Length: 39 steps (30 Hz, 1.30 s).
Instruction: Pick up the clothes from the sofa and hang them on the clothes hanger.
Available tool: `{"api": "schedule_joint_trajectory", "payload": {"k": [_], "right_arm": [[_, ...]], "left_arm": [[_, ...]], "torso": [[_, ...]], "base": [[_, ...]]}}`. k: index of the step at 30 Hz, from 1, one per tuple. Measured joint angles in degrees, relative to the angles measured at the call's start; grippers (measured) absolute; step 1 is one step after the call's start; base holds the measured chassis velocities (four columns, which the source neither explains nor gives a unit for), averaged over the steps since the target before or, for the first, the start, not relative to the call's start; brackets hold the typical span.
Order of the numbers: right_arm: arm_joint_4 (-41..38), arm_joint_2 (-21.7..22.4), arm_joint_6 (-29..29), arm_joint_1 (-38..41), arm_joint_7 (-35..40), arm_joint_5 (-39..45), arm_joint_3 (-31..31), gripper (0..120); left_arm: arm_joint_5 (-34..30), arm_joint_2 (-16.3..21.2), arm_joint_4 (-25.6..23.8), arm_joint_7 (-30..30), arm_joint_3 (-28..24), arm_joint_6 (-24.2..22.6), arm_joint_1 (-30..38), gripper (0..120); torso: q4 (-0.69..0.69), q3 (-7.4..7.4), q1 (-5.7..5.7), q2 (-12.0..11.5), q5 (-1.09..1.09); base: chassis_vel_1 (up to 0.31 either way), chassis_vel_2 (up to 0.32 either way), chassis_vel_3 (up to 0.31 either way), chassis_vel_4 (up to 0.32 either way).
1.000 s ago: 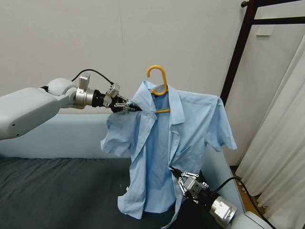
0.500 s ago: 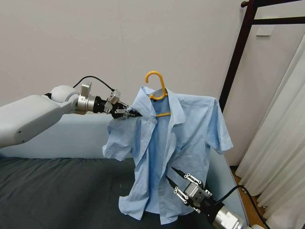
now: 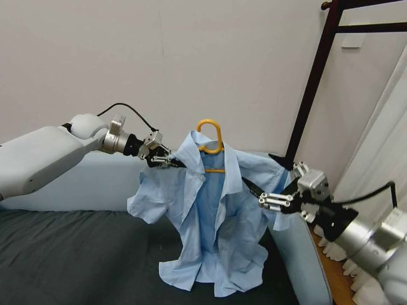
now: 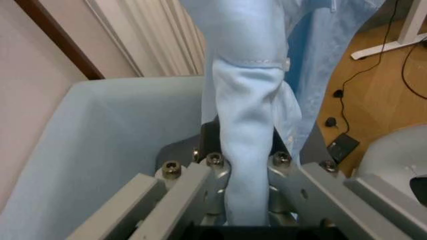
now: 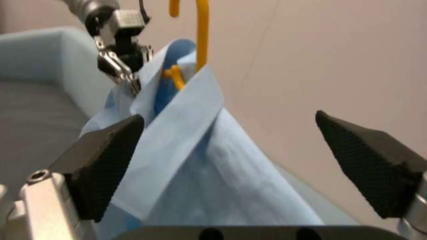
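Note:
A light blue short-sleeved shirt [image 3: 219,210] hangs on a yellow hanger [image 3: 210,136] above the sofa. My left gripper [image 3: 166,161] is shut on the shirt's shoulder fabric beside the collar. In the left wrist view the pinched cloth [image 4: 247,100] runs up out of that gripper [image 4: 247,165]. My right gripper [image 3: 257,170] is open at the shirt's other shoulder, one finger on each side of the sleeve top. The right wrist view shows its wide-spread pads [image 5: 100,170], with the shirt collar [image 5: 193,130] and hanger hook [image 5: 200,30] ahead between them.
A dark wooden clothes rack [image 3: 318,70] stands at the right against the wall, with pale curtains [image 3: 381,165] beside it. The sofa has a dark grey seat [image 3: 76,254] and a light blue back and armrest [image 3: 299,254]. Cables lie on the wooden floor [image 4: 373,75].
My right gripper has risen from the shirt's lower front edge to its shoulder and opened. The left gripper, shirt and hanger have dropped a little lower.

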<state>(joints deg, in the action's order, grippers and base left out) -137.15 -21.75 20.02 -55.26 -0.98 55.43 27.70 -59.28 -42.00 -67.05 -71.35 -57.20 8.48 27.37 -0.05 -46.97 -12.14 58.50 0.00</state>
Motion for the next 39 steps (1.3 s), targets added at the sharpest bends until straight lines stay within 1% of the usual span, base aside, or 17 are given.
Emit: {"api": "schedule_joint_trajectory", "payload": {"k": [2,4,5,6,8,10,11,14,16,19,24,26,27,31,32,34,39], "right_arm": [[3.17,3.94,1.72,4.94,-3.82,0.79,-2.71,100],[6.48,7.95,0.74,6.66,-9.06,-5.6,-3.9,100],[6.48,7.95,0.74,6.66,-9.06,-5.6,-3.9,100],[7.49,10.33,0.48,6.76,-11.99,-8.16,-4.19,100],[8.56,12.87,0.77,6.7,-14.4,-8.91,-4.38,100],[9.39,15.9,2.95,6.34,-15.95,-5.36,-4.39,100],[9.39,15.9,2.95,6.34,-15.95,-5.36,-4.39,100],[9.21,18.6,6.89,6.1,-15.33,3.13,-4.29,100],[8.55,19.61,8.11,6.09,-14.33,6.5,-4.09,100],[8.15,20.37,9.08,6.14,-13.43,8.46,-3.86,100],[8.87,21.36,9.59,5.3,-13.24,9.04,-4.59,84],[8.94,21.27,9.67,5.16,-13.24,10.13,-4.73,74],[8.94,21.27,9.67,5.16,-13.24,10.13,-4.73,74],[8.01,21.3,10.08,5.1,-13.34,11.9,-4.77,58],[8.01,21.3,10.08,5.1,-13.34,11.9,-4.77,58],[7.9,21.35,10.42,5.09,-13.46,12.79,-4.78,47],[7.93,21.49,10.91,4.97,-13.6,13.01,-4.93,31]], "left_arm": [[0.45,0.33,-0.94,-0.04,0.46,0.11,-0.76,1],[1.32,-0.2,-0.85,-0.56,0.86,0.6,-1.15,1],[1.32,-0.2,-0.85,-0.56,0.86,0.6,-1.15,1],[1.94,-0.77,-0.56,-1.14,1.06,1.09,-1.32,1],[2.63,-1.29,-0.36,-1.65,1.15,1.59,-1.39,1],[3.11,-3.12,0.68,-2.0,1.36,2.32,-1.63,1],[3.11,-3.12,0.68,-2.0,1.36,2.32,-1.63,1],[3.53,-6.12,2.01,-2.41,2.18,2.53,-2.26,1],[3.74,-7.37,2.47,-2.62,2.51,2.59,-2.62,1],[3.92,-8.01,2.44,-2.81,2.74,2.62,-3.06,1],[4.41,-7.99,2.12,-3.1,3.44,2.62,-4.03,1],[4.48,-8.06,2.22,-3.37,3.45,2.66,-4.02,1],[4.48,-8.06,2.22,-3.37,3.45,2.66,-4.02,1],[4.51,-8.15,1.68,-3.6,3.37,2.75,-3.75,1],[4.51,-8.15,1.68,-3.6,3.37,2.75,-3.75,1],[4.51,-8.05,1.28,-3.63,3.35,2.77,-3.68,1],[4.45,-7.92,1.03,-3.64,3.35,3.16,-3.52,1]], "torso": [[0.03,0.0,0.0,0.0,-0.01],[0.05,0.0,0.0,0.0,-0.02],[0.05,0.0,0.0,0.0,-0.02],[-0.02,0.0,0.0,0.0,0.0],[-0.05,0.0,0.0,0.0,0.01],[-0.03,0.01,0.0,0.0,0.02],[-0.03,0.01,0.0,0.0,0.02],[-0.02,0.0,0.0,0.0,0.01],[-0.02,0.01,0.0,0.0,0.02],[-0.04,0.01,0.0,0.01,0.0],[0.02,0.01,0.0,0.0,-0.01],[0.01,0.01,0.0,0.0,0.0],[0.01,0.01,0.0,0.0,0.0],[-0.02,0.01,0.0,0.0,0.0],[-0.02,0.01,0.0,0.0,0.0],[-0.01,0.01,0.0,0.0,-0.01],[-0.01,0.01,0.0,0.0,-0.01]], "base": [[0.0,0.0,0.0,0.0],[0.0,0.0,0.0,0.0],[0.0,0.0,0.0,0.0],[0.0,0.0,0.0,0.0],[0.0,0.0,0.0,0.0],[0.0,0.0,0.0,0.0],[0.0,0.0,0.0,0.0],[0.0,0.0,0.0,0.0],[0.0,0.0,0.0,0.0],[0.0,0.0,0.0,0.0],[0.0,0.0,0.0,0.0],[0.0,0.0,0.0,0.0],[0.0,0.0,0.0,0.0],[0.0,0.0,0.0,0.0],[0.0,0.0,0.0,0.0],[0.0,0.0,0.0,0.0],[0.0,0.0,0.0,0.0]]}}
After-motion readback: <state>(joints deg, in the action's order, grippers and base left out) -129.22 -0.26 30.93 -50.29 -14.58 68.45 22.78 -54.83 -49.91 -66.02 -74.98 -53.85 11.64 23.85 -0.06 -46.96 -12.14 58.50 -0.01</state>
